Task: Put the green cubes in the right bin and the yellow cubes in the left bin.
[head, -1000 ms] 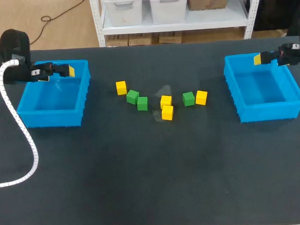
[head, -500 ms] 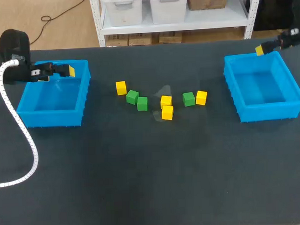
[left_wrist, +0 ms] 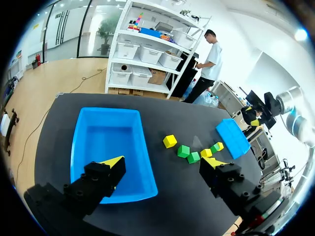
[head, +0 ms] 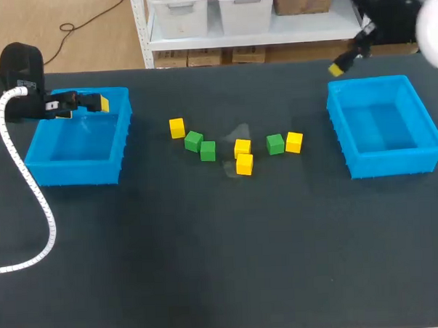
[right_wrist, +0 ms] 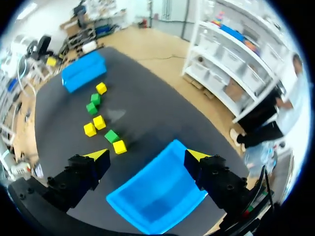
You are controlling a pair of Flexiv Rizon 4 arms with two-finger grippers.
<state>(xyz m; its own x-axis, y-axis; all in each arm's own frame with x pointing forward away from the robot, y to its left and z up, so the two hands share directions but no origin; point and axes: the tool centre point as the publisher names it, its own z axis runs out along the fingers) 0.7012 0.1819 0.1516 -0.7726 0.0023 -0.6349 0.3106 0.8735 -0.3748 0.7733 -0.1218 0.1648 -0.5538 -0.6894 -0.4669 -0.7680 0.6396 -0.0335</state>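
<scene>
**Left.** The left arm (head: 20, 74) enters from the left edge, and a white ribbed hose (head: 32, 188) loops from it across the dark table (head: 209, 266). The left gripper (head: 96, 103) hangs over the far rim of the left bin (head: 74, 174). In the left wrist view its fingers (left_wrist: 110, 166) stand wide apart with nothing between them, and the blue bin lies below and ahead.

**Centre.** Seven cubes lie on the table between the two bins.
- The first yellow cube (head: 177, 127) sits alone at the left end of the group.
- The first green cube (head: 194, 141) and second green cube (head: 208, 151) lie just beside each other, nearly corner to corner.
- The second yellow cube (head: 242, 147) has the third yellow cube (head: 244, 164) against its near side.
- The third green cube (head: 275, 144) and the fourth yellow cube (head: 294, 142) lie side by side at the right end.

**Right.** The right bin (head: 390, 162) stands well apart from the cubes. The right gripper (head: 336, 69) is held above the table, just beyond the bin's far left corner. In the right wrist view its fingers (right_wrist: 96, 161) are spread wide and grip nothing. The right bin lies below them, the row of cubes is farther ahead, and the left bin is beyond that.
</scene>
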